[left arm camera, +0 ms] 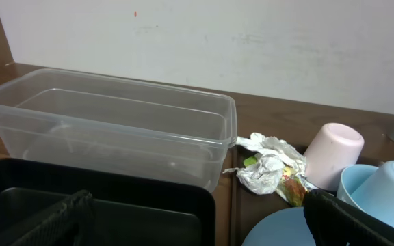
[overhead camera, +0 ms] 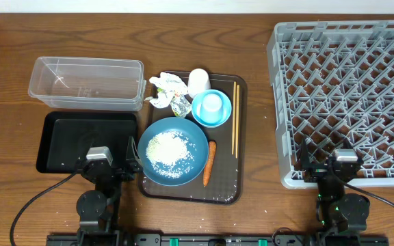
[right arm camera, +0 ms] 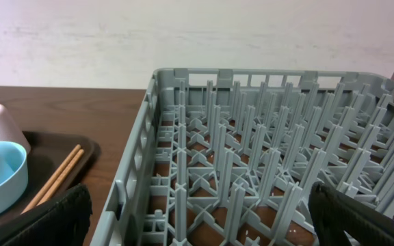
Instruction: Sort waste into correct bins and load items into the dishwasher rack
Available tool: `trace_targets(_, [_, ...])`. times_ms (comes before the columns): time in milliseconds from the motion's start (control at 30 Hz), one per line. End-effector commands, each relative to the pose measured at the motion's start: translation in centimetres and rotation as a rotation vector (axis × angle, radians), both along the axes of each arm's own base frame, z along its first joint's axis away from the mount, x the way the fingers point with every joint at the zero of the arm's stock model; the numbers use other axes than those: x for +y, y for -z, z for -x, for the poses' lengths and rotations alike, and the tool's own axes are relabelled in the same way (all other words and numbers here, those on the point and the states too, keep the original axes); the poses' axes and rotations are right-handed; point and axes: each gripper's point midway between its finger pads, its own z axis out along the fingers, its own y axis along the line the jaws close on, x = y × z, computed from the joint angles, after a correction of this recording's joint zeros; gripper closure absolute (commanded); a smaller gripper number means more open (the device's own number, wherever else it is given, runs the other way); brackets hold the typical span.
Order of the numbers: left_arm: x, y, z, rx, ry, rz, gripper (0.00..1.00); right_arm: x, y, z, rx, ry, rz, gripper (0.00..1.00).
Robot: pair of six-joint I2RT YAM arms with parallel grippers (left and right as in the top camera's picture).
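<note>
Nothing done yet: tub [overhead camera: 87,102] and black tray [overhead camera: 55,140] ahead of left gripper [overhead camera: 100,164] empty. Rack [overhead camera: 344,89] ahead of right gripper [overhead camera: 343,167] empty. Both grippers spread, holding nothing.

Soft, even light, weak shadows; small glints on the clear tub [overhead camera: 87,83]; wrist views blur at their near edges.

Black arms [overhead camera: 96,199], seemingly grey wrist caps [overhead camera: 100,155], black cables [overhead camera: 27,207].
</note>
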Motion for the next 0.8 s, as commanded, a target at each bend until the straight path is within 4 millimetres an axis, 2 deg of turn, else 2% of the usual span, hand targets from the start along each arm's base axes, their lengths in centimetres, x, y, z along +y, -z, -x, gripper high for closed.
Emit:
trace_targets(0, [0.6,1.7,0.1,0.051,-0.033,-0.010,0.01,-0.1,0.1,0.0,0.001,0.001,0.011,0.01])
trace_targets(633, [0.5,1.7,0.1,0.050,-0.030,-0.001,0.01,-0.1,0.1,0.0,0.001,0.001,0.011,0.01])
trace_targets(700, [0.1,1.7,0.1,0.045,-0.012,0.071,0.01,-0.1,0.1,0.0,0.001,0.001,0.011,0.01])
trace_targets(767, [-2.5,1.3,0.1,0.044,0.108,0.298,0.01,-0.1,0.1,0.0,0.001,0.001,0.011,0.01])
